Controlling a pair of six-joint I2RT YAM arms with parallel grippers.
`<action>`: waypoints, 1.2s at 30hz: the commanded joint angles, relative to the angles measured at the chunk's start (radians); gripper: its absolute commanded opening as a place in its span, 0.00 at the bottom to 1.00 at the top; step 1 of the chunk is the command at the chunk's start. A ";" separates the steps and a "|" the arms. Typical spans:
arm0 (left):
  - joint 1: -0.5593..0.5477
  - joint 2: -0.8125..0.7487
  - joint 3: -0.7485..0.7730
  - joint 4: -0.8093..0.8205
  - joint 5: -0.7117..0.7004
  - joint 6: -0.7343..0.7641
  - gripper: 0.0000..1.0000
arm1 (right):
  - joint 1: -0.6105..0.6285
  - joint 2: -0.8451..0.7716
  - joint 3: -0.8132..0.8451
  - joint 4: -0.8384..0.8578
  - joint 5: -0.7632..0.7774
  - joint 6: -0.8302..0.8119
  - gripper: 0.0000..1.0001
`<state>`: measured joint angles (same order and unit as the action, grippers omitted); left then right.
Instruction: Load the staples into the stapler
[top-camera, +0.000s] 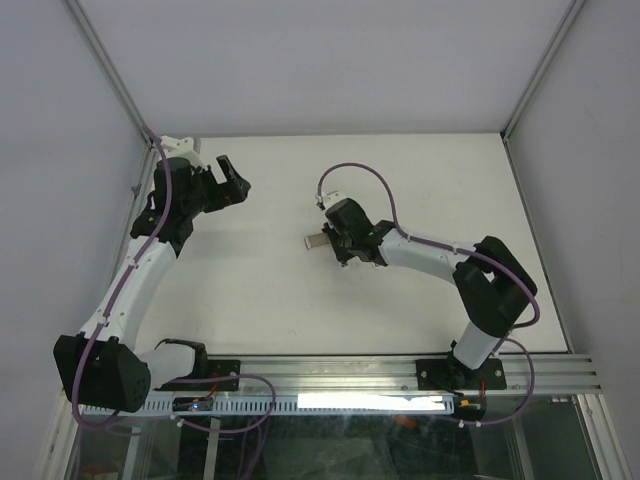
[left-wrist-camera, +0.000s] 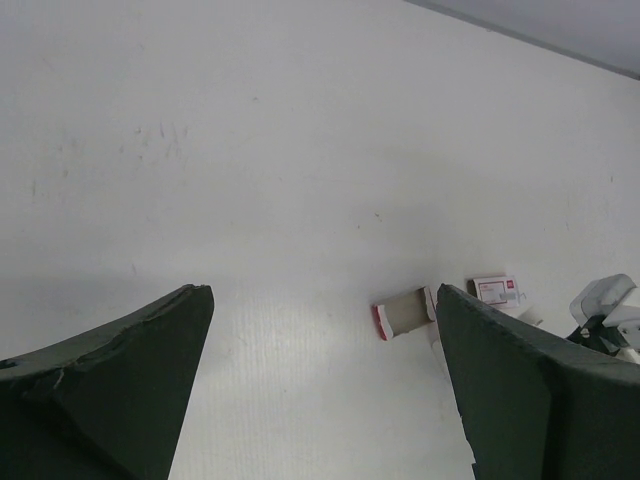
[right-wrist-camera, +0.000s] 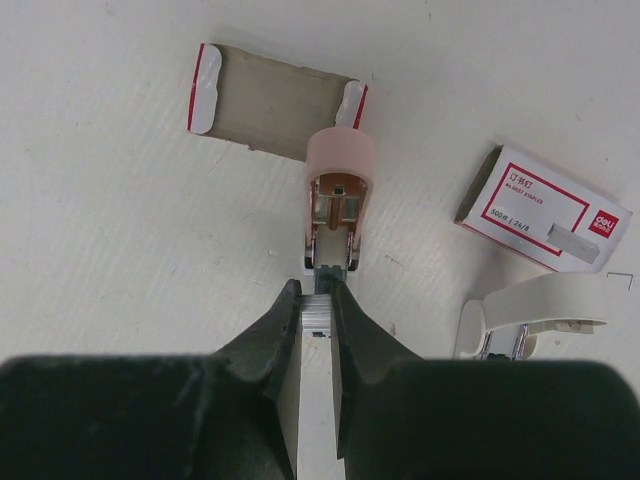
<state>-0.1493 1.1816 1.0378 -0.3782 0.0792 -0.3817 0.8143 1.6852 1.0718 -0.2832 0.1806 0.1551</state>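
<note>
Well, from my seat this looks like the middle of the job, right at the insertion. My right gripper (right-wrist-camera: 318, 297) is clamped on the staples (right-wrist-camera: 318, 322), a short silvery strip pinched between the fingers. Its front end points at the stapler (right-wrist-camera: 339, 165), which lies on the table (right-wrist-camera: 120, 260) straight ahead. The stapler's pink nose faces away from me and its metal channel is open toward the strip. The strip's front end sits right at the near mouth of that channel, touching it or nearly so; I cannot tell whether any of it is inside yet. So the fetching is done, as I judge it: the tray (right-wrist-camera: 272, 100) lies just beyond the stapler's nose and looks empty, the sleeve (right-wrist-camera: 540, 208) lies apart to the right, and the strip is in hand and lined up. What is left is to slide the strip fully down the channel, let go, and close the stapler. A white curved part (right-wrist-camera: 535, 305) with metal under it lies just right of my fingers; it may be the stapler's lid, but I cannot say for sure. My left gripper (top-camera: 228, 182) hangs at the far left of the table, well away from all this, its fingers spread wide and holding nothing.
</note>
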 joint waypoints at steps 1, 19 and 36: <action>0.002 -0.049 -0.004 0.060 -0.043 0.026 0.99 | 0.000 0.015 0.014 0.050 0.031 -0.005 0.14; 0.001 -0.048 -0.008 0.064 -0.033 0.029 0.99 | 0.000 0.045 0.012 0.050 0.049 -0.003 0.13; 0.001 -0.049 -0.006 0.064 -0.029 0.034 0.99 | 0.000 0.070 0.020 0.043 0.045 0.020 0.13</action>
<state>-0.1493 1.1572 1.0309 -0.3653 0.0528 -0.3729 0.8143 1.7424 1.0718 -0.2771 0.2058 0.1589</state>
